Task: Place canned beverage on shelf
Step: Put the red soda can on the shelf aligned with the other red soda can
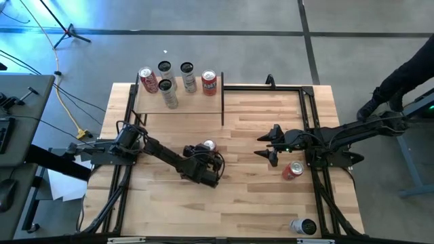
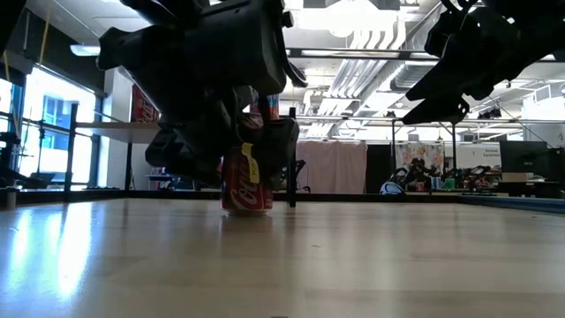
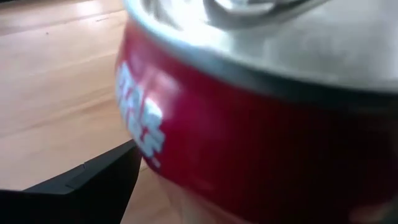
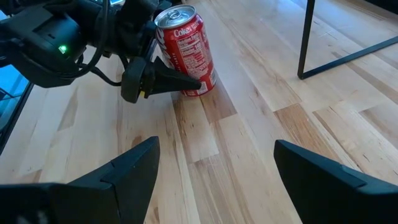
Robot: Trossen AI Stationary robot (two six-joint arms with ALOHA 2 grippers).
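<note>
Centre of the high view: upright red can point(image 1: 209, 146) stands on the desk point(image 1: 258, 203) between the wide-open fingers of the left claw point(image 1: 211, 157), not yet gripped.

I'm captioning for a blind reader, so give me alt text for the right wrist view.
An upright red soda can stands on the plank tabletop, with the left claw open around its base. The right claw hangs open in the foreground, empty.
</note>
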